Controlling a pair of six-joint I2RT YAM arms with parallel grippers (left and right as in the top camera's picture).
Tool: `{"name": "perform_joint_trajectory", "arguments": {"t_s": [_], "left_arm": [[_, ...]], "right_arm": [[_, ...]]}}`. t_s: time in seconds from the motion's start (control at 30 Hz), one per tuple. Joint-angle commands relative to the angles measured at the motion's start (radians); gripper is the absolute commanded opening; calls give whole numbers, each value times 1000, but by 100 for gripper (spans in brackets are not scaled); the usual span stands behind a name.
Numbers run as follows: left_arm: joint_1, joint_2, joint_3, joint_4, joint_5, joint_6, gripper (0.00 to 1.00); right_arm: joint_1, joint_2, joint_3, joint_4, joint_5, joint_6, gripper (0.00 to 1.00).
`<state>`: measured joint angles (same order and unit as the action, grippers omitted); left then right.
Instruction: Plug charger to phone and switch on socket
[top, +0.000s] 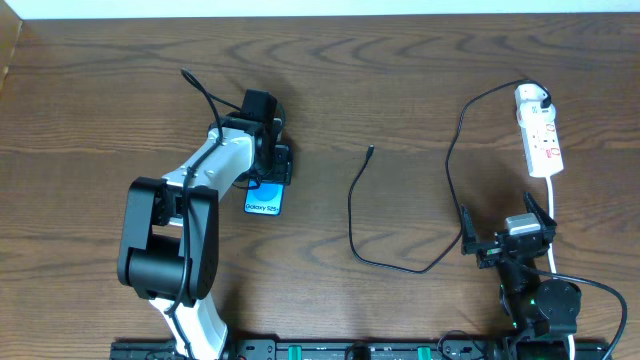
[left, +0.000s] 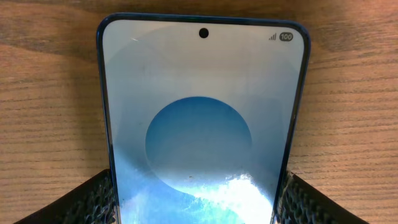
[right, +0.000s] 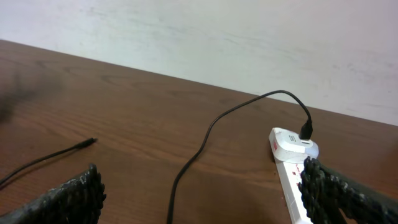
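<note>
The phone (top: 264, 205) lies left of centre, its blue screen lit with "Galaxy S25". It fills the left wrist view (left: 199, 93). My left gripper (top: 272, 170) (left: 199, 186) has a finger against each long edge of the phone and is shut on it. The charger cable (top: 352, 225) (right: 205, 137) lies loose across the middle, its black tip (top: 371, 150) (right: 92, 142) free on the table. Its white plug (top: 531, 97) (right: 292, 142) sits in the socket strip (top: 543, 140) (right: 292, 180) at the far right. My right gripper (top: 505, 245) (right: 205, 205) is open and empty, near the strip's front end.
The strip's white cord (top: 555, 215) runs toward the front edge past my right arm. A black rail (top: 350, 350) lines the table's front. A pale wall (right: 249, 37) stands behind the table's far edge.
</note>
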<state>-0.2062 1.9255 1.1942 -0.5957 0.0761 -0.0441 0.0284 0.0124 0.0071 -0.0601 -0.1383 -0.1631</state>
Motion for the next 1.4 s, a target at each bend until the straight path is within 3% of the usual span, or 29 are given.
{"name": "perform_joint_trajectory", "arguments": {"t_s": [0.0,0.67,0.93,1.37], "left_arm": [[-1,23,-8,-1,2,10,68],[-1,-82,28,-31,3,-163,67],[0,-113,28,-37,101,-220,67],[0,-113,27,-104,95,-224,66]], "right_arm": [[-1,-5,-2,-4,-3,1,99],[-1,-5,-2,-3,-3,1,99],[-1,-5,-2,-4,-3,1,99],[-1,-5,-2,-4,-3,1,99]]}}
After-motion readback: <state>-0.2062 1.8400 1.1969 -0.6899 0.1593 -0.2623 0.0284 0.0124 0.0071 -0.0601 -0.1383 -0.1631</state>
